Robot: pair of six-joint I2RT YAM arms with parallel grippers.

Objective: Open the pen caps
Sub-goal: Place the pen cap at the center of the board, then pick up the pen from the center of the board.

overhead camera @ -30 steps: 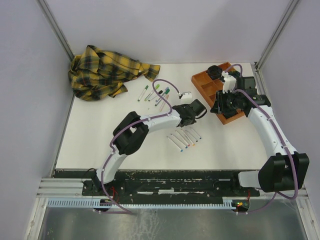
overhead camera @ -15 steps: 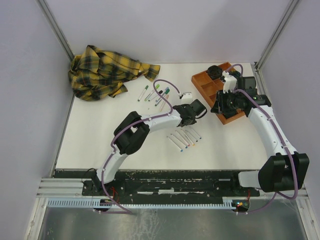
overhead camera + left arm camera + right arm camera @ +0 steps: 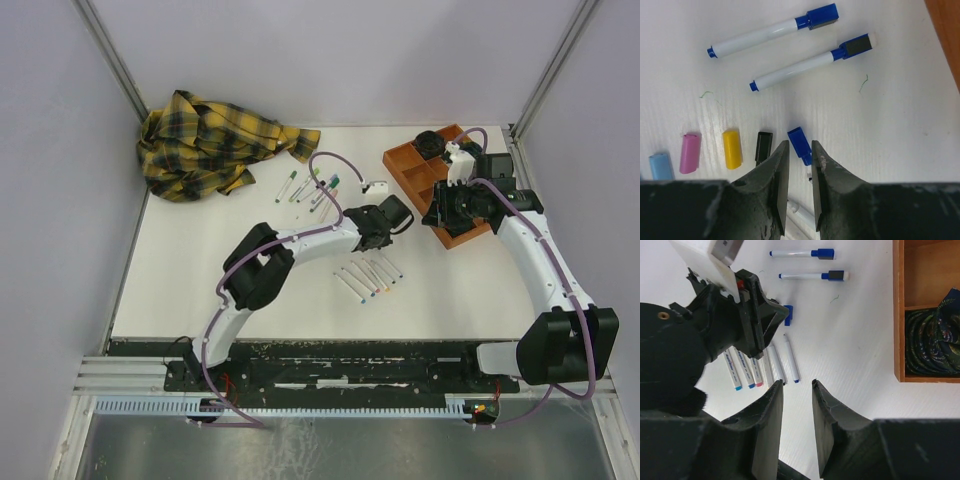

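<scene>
1. Nearest the bases: a row of uncapped barrels (image 3: 368,275) lies side by side on the table. These are done, so leave them alone.
2. The left gripper (image 3: 799,167) is low over the table, jaws a slit apart w/ nothing between them, i.e. let go. The blue cap (image 3: 799,145) lies flat just past its fingertips, at the right end of a line of loose pen caps (image 3: 731,149) (black, yellow, pink, lt blue).
3. Step in hand, prob: cap dropped off, now getting clear. To do it well, rise straight up before swinging out, or a finger could knock the blue cap out of line.
4. The right gripper (image 3: 796,390) hovers over bare table near the left one, just beside the tray. Its jaws are parted and empty.
5. Farther out lie two capped blue pens (image 3: 812,62), roughly parallel and not touching. Likely next: take the nearer one. Put one gripper mid-barrel and the other on the cap, then pull along the pen's axis w/o bending it sideways.
6. The orange tray (image 3: 400,160) is to the right w/ dark round stuff in it. Keep the wrists off its wall.
7. Farthest: more capped pens (image 3: 315,185) lie near the plaid cloth (image 3: 215,140).
8. Vs 1 s ago, the left wrist has edged slightly toward the far side. The right arm, tray, cloth and pens look unmoved in the top view.
</scene>
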